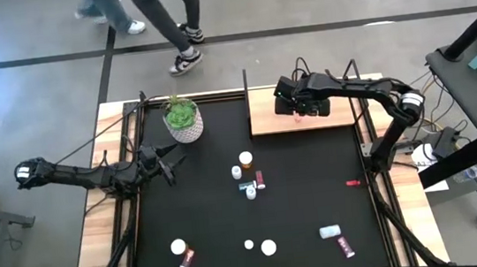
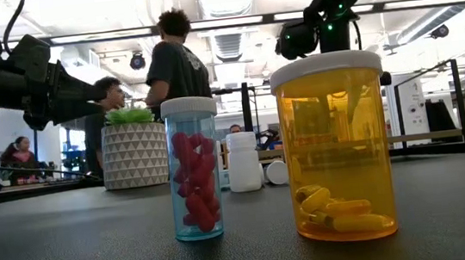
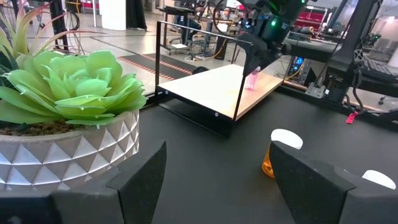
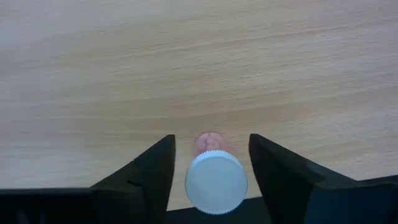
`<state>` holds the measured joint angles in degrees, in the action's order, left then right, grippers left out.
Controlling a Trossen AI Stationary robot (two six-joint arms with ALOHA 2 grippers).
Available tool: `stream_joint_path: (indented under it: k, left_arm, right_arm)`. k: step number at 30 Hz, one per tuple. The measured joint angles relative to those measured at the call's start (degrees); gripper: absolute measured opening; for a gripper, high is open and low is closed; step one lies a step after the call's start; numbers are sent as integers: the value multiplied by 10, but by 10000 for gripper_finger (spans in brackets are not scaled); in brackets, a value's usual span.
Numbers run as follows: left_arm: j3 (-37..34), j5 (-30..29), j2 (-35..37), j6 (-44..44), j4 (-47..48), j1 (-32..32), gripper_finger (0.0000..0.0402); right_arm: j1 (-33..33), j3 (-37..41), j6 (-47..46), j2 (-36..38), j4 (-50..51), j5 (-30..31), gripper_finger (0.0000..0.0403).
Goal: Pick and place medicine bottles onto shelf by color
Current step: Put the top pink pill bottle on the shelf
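On the wood shelf (image 4: 186, 62), the right tool (image 4: 211, 163), fingers apart, straddles a pink bottle (image 4: 214, 177).

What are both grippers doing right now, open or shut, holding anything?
Left gripper: open, empty, beside the plant pot.
Right gripper: open around a pink bottle on the shelf.

Bright overhead ceiling lights; soft shadows, slightly blurred background, foreground sharp.

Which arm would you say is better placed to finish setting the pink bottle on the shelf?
The right. Its gripper is over the shelf, fingers open around the upright pink bottle. The left gripper waits beside the plant pot.
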<state>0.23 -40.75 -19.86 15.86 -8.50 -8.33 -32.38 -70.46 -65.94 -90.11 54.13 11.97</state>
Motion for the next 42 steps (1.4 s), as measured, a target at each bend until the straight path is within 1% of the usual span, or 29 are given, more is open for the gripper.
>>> stream_joint_path:
  k: [8, 11, 14, 19, 21, 25, 30, 37, 42]
  left_arm:
    - [0, 0, 0, 0, 0, 0, 270]
    - [0, 0, 0, 0, 0, 0, 270]
    - [0, 0, 0, 0, 0, 0, 270]
    - [0, 0, 0, 0, 0, 0, 270]
    - [0, 0, 0, 0, 0, 0, 270]
    - [0, 0, 0, 0, 0, 0, 270]
    - [0, 0, 0, 0, 0, 0, 270]
    - [0, 0, 0, 0, 0, 0, 270]
    - [0, 0, 0, 0, 0, 0, 270]
  right_arm:
    - [0, 1, 0, 0, 1, 0, 108]
    - [1, 1, 0, 0, 1, 0, 90]
    - [1, 1, 0, 0, 1, 0, 91]
    - [-11, 1, 2, 0, 1, 0, 118]
    - [-23, 1, 2, 0, 5, 0, 122]
    - [-58, 2, 2, 0, 13, 0, 109]
    - [-117, 2, 2, 1, 14, 1, 89]
    - [-176, -3, 12, 1, 17, 5, 105]
    - [-205, -22, 11, 1, 39, 34, 96]
